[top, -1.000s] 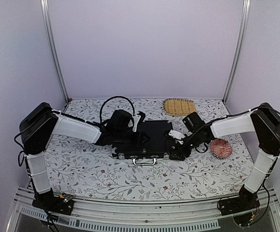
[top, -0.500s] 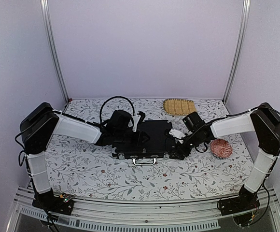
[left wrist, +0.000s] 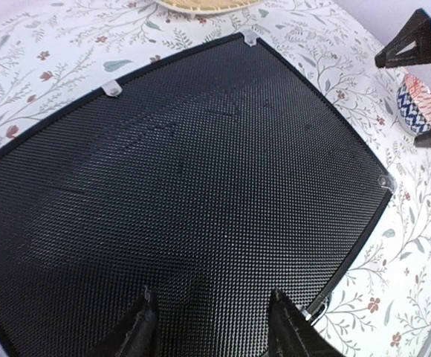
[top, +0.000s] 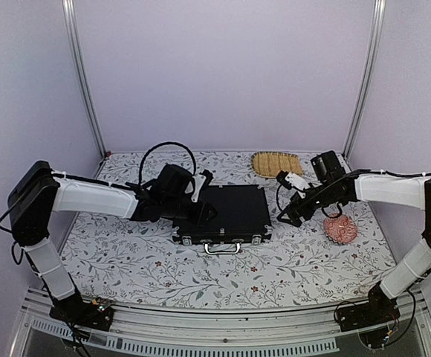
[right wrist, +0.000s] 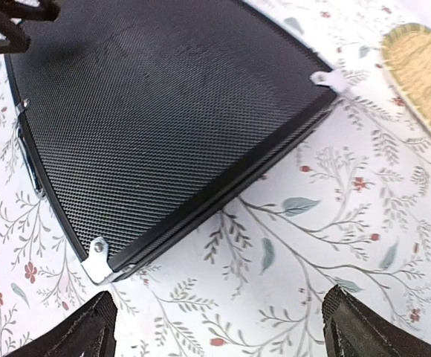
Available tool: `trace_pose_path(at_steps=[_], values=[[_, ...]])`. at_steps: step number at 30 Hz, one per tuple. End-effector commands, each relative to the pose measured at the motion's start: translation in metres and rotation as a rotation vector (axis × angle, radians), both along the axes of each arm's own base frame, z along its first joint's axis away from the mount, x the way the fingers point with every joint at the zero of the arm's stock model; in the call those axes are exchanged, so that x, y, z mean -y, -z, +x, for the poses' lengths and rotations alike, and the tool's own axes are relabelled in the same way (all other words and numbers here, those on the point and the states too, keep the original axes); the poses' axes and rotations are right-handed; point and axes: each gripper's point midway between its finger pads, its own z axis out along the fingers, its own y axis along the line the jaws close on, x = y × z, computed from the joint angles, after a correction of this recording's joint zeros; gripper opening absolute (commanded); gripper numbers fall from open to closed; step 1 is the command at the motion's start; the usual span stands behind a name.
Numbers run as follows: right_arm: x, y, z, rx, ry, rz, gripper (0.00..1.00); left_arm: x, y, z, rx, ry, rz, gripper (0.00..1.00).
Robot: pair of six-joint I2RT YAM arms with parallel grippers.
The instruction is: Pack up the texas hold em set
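Right wrist: closed briefcase [right wrist: 163, 111] just beyond wide-spread right end effector [right wrist: 217, 306] (jaws empty)

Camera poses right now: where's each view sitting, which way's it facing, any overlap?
Top external: above and behind the bases, looking down on the table; both arms show, left gripper at the closed briefcase, right gripper off its right end.
Left wrist: over the briefcase lid, facing across it toward the red dish; own fingertips at bottom.
Right wrist: off the briefcase's right end, facing its corner and the straw mat; own fingertips in the bottom corners.
Shared: all three show the briefcase and straw mat.
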Motion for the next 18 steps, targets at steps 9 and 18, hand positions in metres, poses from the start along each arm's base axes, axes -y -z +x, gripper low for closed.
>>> trace_pose_path(at_steps=[9,18], values=[[0.059,-0.164,0.082,0.258,0.242,0.377,0.99,-0.091,-0.069,0.025,0.182,-0.233,0.113,0.76],[0.090,-0.231,0.097,0.449,0.439,0.411,0.99,-0.148,-0.132,0.035,0.315,-0.437,0.086,0.97]])
